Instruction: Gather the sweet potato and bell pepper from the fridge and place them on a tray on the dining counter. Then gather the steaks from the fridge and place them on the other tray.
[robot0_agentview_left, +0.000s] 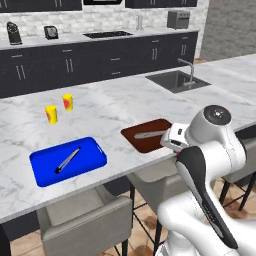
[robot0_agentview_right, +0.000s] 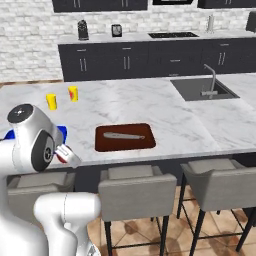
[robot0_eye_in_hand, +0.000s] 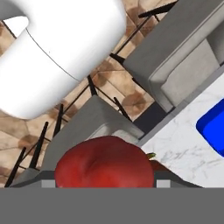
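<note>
The bright red bell pepper sits between the jaws of my gripper, which is shut on it. The hand hangs at the near edge of the dining counter, over the stools. A sliver of the red bell pepper peeks out under the hand, and again beside the arm. A blue tray lies on the counter to the left with a slim dark utensil on it. A dark red-brown tray with a grey knife lies just beyond the hand. The sweet potato, steaks and fridge are out of view.
Two yellow cups stand behind the blue tray. A sink with a faucet is set in the counter's far right. Grey stools line the near side. Dark cabinets run along the back wall.
</note>
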